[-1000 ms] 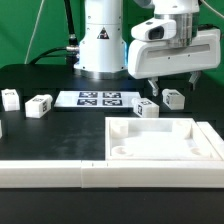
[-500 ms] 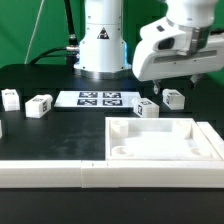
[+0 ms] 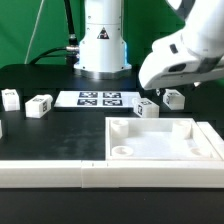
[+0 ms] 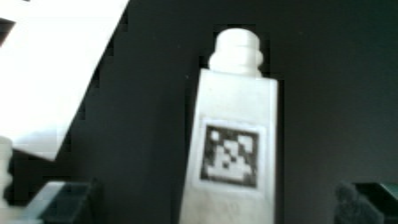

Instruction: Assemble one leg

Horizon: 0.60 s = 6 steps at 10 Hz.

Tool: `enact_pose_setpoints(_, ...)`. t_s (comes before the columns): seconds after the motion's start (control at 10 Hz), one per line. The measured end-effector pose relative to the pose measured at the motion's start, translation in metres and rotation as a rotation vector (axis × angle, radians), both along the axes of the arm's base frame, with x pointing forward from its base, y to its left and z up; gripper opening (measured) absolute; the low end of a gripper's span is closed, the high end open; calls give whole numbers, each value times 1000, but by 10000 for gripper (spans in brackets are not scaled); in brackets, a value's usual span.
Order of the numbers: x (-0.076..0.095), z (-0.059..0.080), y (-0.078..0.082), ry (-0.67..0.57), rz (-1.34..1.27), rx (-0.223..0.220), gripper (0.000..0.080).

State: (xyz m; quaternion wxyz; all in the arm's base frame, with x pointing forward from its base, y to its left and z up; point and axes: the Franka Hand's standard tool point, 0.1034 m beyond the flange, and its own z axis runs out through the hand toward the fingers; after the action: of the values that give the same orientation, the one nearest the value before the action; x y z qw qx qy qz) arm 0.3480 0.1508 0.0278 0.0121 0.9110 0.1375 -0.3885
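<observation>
Wrist view: tool [image 4: 217, 203] released, fingers [image 4: 63, 200] wide either side of the leg [image 4: 237, 100]. Lower straight, centre on the tag [image 4: 228, 152], clamp evenly.

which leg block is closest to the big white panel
The leg just behind the panel's far rim, on the exterior view's right of the marker board. Its neighbour sits further back; the other two lie far left.

Wrist view soft overall: leg [image 4: 237, 130] tag pattern unreadable, end opp. the peg cut by frame edge. Both fingertips [image 4: 59, 203] only partly in frame. Ext. view: gripper [image 3: 172, 86] blurred, upper body cut off.
</observation>
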Motion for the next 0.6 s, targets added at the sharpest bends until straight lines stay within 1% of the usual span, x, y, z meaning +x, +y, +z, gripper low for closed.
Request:
enact_pose_setpoints(0.1,1,-6,2,50,-10,-19,649)
enact_pose_setpoints(0.2,2,-11,4,31,-26,-30,649)
enact_pose_setpoints(0.4,-4,-16,5,26,-41,-49,649)
enact_pose_setpoints(0.6,-7,-19,6,20,-41,-51,649)
